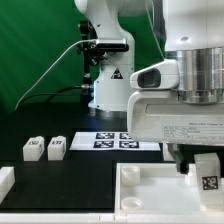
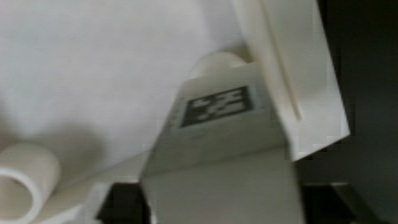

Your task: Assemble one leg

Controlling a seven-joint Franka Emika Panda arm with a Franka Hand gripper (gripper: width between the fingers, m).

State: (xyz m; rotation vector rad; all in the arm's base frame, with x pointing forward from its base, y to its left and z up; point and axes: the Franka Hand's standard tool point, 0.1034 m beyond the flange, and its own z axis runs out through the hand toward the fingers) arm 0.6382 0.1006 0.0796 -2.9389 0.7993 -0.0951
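Note:
My gripper (image 1: pixel 203 160) is closing on a white leg (image 1: pixel 207 172) with a black-and-white tag over the far right part of the big white tray (image 1: pixel 150 192). In the wrist view the leg (image 2: pixel 221 130) runs out from between the dark fingers (image 2: pixel 139 200), tag up, along the tray's raised rim (image 2: pixel 294 70). Its far end sits by a rounded bump near the rim; I cannot tell whether they touch. Two more legs (image 1: pixel 33 148) (image 1: pixel 57 147) stand on the black table at the exterior view's left.
The marker board (image 1: pixel 118 140) lies behind the tray, in front of the robot base (image 1: pixel 108 80). A white part (image 1: pixel 5 181) is cut off at the exterior view's lower left. A round white knob (image 2: pixel 27 172) shows on the tray floor in the wrist view.

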